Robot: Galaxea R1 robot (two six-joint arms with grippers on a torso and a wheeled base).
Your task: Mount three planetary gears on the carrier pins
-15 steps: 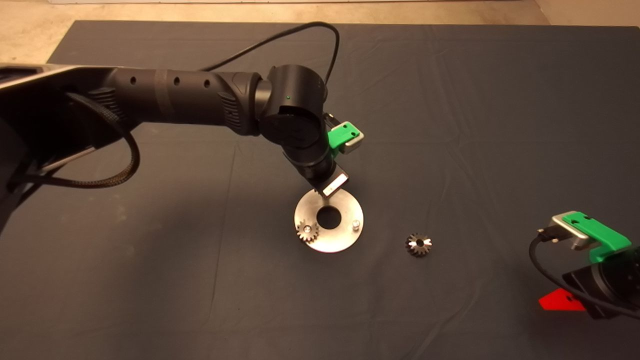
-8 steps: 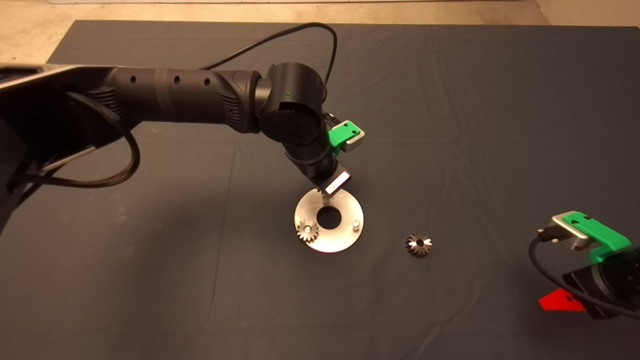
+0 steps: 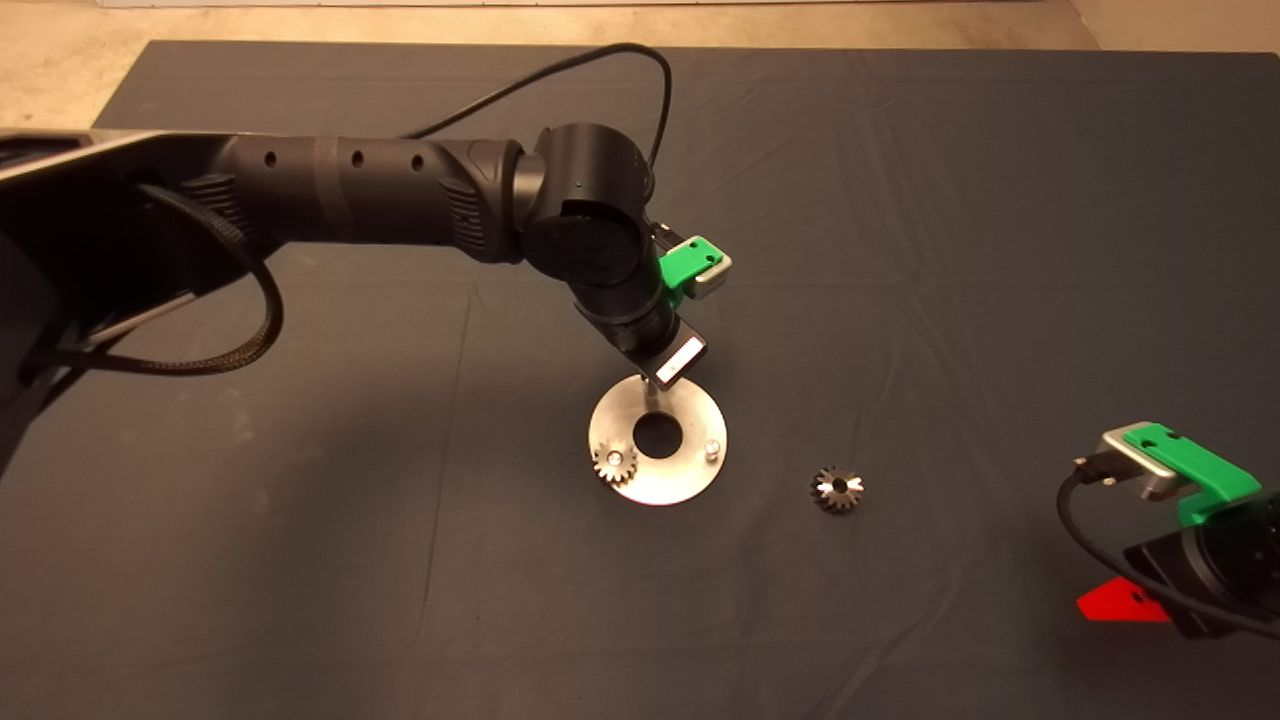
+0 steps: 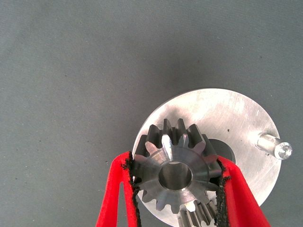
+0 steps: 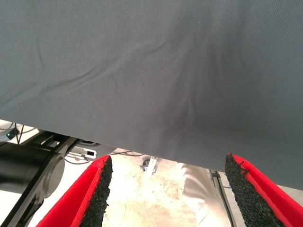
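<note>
Your left gripper (image 4: 176, 182) pinches one planetary gear (image 4: 176, 171) between its red fingers (image 4: 116, 191), held just above the round plate (image 4: 222, 118); off to the side of that gear, a second gear (image 3: 615, 462) sits on a pin of the plate; one bare carrier pin (image 4: 274, 145) stands off to the side of the gripper; a third gear (image 3: 837, 489) lies on the desk mat (image 3: 900, 250), well apart from the plate; your right gripper (image 5: 168, 191) is parked, fingers spread, near the mat's edge.
</note>
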